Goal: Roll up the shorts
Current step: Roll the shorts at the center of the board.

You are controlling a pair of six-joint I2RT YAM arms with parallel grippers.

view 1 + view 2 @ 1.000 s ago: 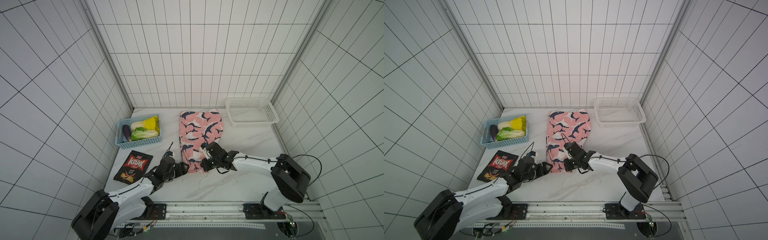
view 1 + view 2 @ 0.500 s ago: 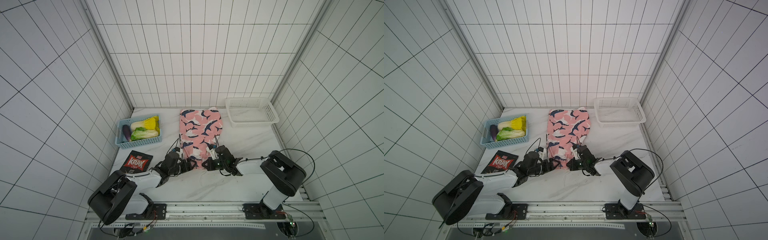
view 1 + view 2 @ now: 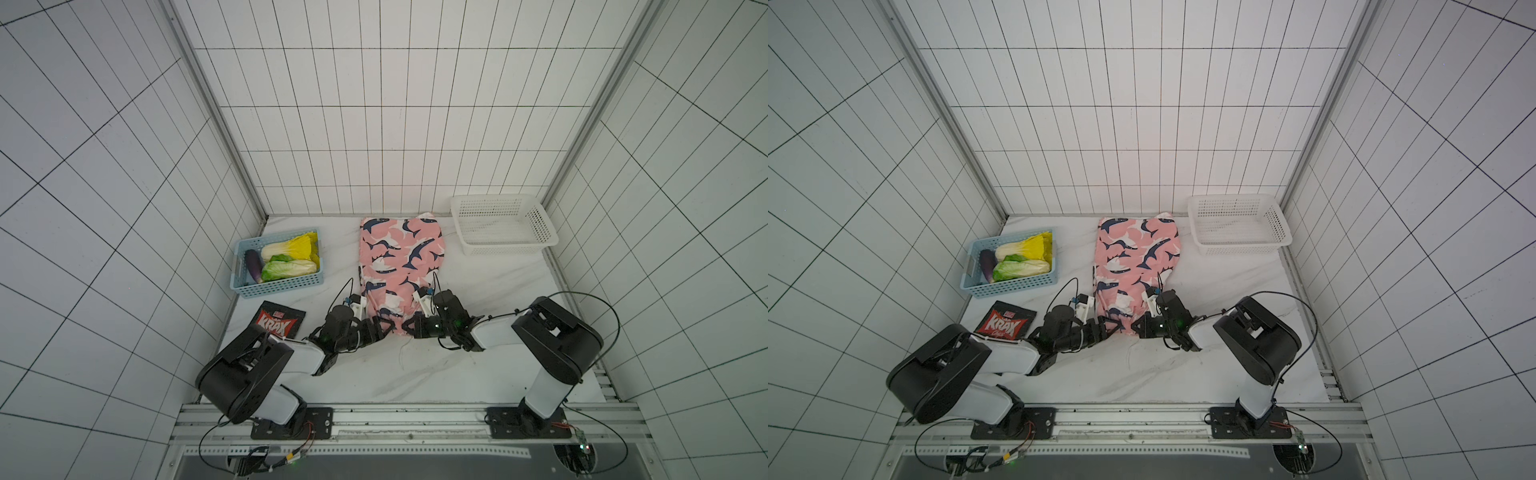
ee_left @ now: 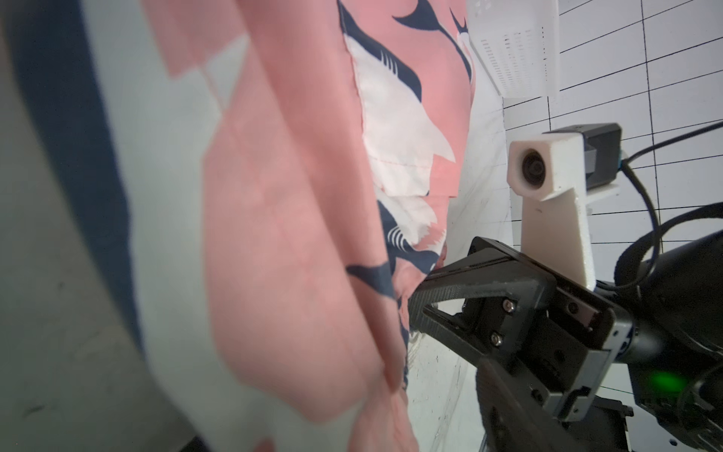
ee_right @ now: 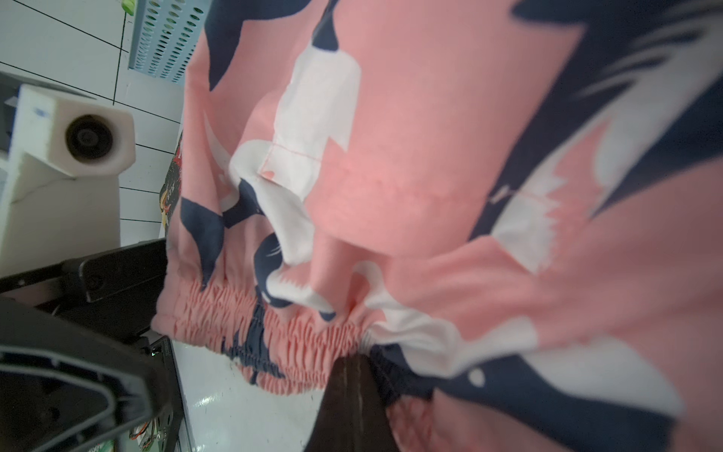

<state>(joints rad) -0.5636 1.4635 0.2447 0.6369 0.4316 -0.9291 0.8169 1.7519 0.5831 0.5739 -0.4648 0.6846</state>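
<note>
Right gripper [image 3: 409, 327] clamps the shorts [image 3: 399, 257], tips buried in cloth; left gripper [image 3: 382, 326] gapes alongside, one finger partly hidden.

The right gripper [image 3: 406, 328] stays at the shorts' hem nearest the near edge of the bench [image 3: 415, 374]. The left gripper [image 3: 383, 326] closes in opposite, both elbows fold upward, and the shorts creep slightly toward the far edge.
</note>
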